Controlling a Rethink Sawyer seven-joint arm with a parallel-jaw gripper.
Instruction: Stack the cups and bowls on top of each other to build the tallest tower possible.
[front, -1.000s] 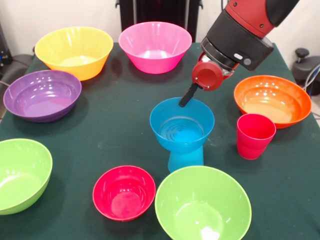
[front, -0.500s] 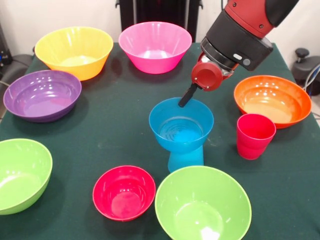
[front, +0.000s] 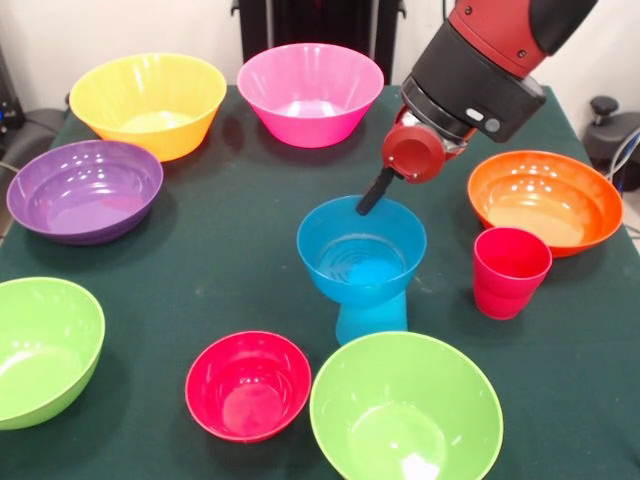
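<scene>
Tower (front: 365, 270): blue bowl (front: 361, 248) seated upright on the inverted blue cup (front: 371, 318) at the table's (front: 240, 230) middle; over the last second the bowl has crept a little toward the purple bowl (front: 84, 190) while the cup beneath stays put, so by my judgement the perch is loose and wants care before another piece goes on. Hand (front: 376, 192): one dark finger at the blue bowl's far rim, whether apart or clamped on it cannot be told. Surrounding stock, unstacked: red cup (front: 510, 271) just beside the orange bowl (front: 545, 200), red bowl (front: 248, 385), two green bowls (front: 405, 410), yellow bowl (front: 148, 103), pink bowl (front: 310, 93).
</scene>
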